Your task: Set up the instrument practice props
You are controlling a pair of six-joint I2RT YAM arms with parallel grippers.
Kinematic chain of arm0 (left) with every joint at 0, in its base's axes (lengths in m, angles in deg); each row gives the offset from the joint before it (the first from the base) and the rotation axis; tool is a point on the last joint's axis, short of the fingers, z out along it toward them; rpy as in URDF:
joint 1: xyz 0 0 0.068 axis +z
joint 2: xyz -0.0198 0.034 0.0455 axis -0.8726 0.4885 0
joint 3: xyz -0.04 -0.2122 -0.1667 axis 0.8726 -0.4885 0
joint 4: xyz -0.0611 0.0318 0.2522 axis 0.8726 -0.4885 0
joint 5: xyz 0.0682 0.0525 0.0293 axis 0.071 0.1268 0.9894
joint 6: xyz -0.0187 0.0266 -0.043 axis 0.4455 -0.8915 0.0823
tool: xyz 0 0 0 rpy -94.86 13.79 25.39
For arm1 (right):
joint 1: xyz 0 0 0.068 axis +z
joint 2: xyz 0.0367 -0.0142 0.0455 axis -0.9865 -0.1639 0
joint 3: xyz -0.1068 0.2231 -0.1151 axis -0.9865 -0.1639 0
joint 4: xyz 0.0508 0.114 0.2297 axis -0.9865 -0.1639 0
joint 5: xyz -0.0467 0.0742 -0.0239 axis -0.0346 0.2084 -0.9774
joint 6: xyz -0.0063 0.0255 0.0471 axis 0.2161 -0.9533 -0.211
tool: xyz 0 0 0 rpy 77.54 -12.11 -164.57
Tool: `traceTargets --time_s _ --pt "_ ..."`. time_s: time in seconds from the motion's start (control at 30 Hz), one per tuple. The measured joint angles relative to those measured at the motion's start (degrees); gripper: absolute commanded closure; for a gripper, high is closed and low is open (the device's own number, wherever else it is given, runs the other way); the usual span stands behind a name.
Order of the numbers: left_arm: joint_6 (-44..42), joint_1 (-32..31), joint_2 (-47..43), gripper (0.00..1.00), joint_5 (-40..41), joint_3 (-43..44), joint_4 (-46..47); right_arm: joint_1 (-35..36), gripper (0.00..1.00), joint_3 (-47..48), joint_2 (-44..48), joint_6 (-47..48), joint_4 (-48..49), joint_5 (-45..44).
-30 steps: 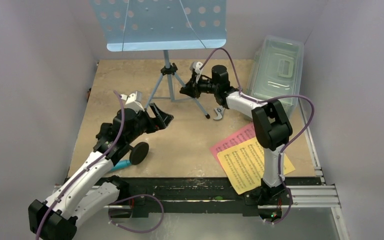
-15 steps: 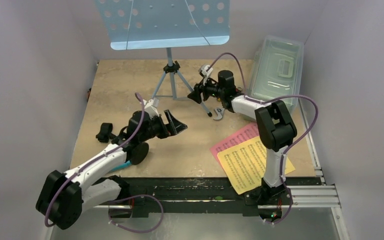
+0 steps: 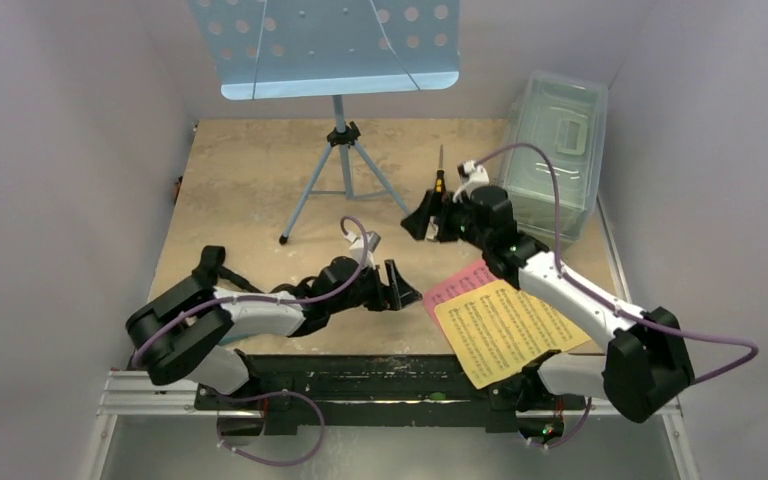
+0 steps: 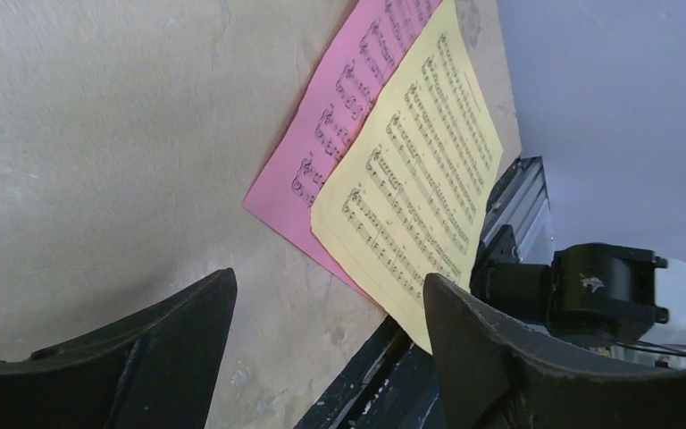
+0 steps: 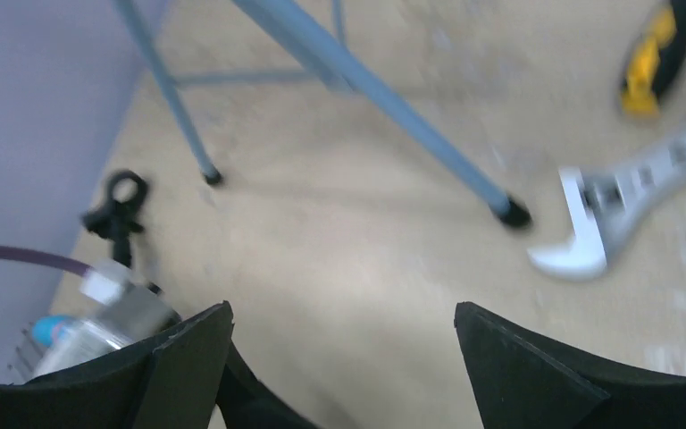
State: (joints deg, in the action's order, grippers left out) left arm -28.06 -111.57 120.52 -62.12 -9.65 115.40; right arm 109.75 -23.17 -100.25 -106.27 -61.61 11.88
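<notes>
The left gripper (image 3: 405, 288), jaws apart and empty, has swung low toward the sheet-music pages (image 3: 505, 330), the right gripper (image 3: 418, 220), jaws wide, has drawn back from the upright music stand (image 3: 310, 50), and its wrist view shows the wrench (image 5: 607, 219).

My left arm (image 3: 250, 312) and right arm (image 3: 565, 290) wear white shells, black joints, looping purple cables (image 5: 18, 256); I see black wedge fingers (image 4: 509, 357)

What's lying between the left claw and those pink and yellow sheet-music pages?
Nothing: the left wrist view shows bare beige tabletop between the left gripper and the pink sheet-music page under the yellow sheet-music page.
</notes>
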Motion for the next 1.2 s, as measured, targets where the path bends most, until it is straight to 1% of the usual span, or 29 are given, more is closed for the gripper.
traceTargets --time_s 0.1,0.2,0.3,0.37,0.53,0.67,0.73,0.87,0.97,1.03,1.1,1.2 --pt "1.55 -3.34 6.62 0.28 2.49 -0.11 5.92 1.4 0.02 -10.75 5.27 -5.51 -5.57 -4.13" --pt "1.86 -6.16 15.04 0.3 3.34 2.86 8.55 1.38 0.02 -20.02 9.16 -10.51 -11.1 -8.22" --pt "1.79 -9.38 20.28 0.32 4.63 6.62 13.25 1.22 0.02 -24.72 12.83 -15.08 -16.04 -11.39" --pt "1.53 -11.04 20.98 0.33 5.25 7.02 14.29 1.16 0.02 -27.19 16.44 -18.16 -17.46 -13.33" --pt "0.7 -13.53 21.2 0.32 8.52 7.21 14.58 1.11 0.02 -29.2 22.1 -21.33 -18.4 -15.8" --pt "-0.79 -14.16 20.81 0.31 10.82 8.33 12.83 0.26 0.02 -30.23 21.38 -23.23 -16.9 -16.57" --pt "-1.11 -14.23 20.81 0.32 11.15 9.05 12.81 -0.44 0.02 -32.09 19.8 -25.0 -15.43 -16.57" --pt "-1.2 -14.21 21.46 0.38 10.93 9.53 14.64 -0.76 0.02 -33.86 19.32 -29.0 -10.73 -16.48" --pt "-1.31 -14.21 23.15 0.41 10.27 10.34 15.39 -0.92 0.02 -35.08 19.23 -30.29 -7.39 -15.5" --pt "-1.36 -14.21 23.76 0.38 10.62 10.88 14.62 -1.07 0.02 -35.39 19.17 -30.75 -6.67 -15.08" --pt "-1.57 -14.21 23.71 0.34 12.15 10.91 13.18 -1.11 0.02 -35.47 19.37 -30.93 -6.27 -14.97" --pt "-2.45 -14.21 22.84 0.3 15.17 11.04 10.14 -1.11 0.02 -35.54 19.71 -30.75 -6.19 -14.97"
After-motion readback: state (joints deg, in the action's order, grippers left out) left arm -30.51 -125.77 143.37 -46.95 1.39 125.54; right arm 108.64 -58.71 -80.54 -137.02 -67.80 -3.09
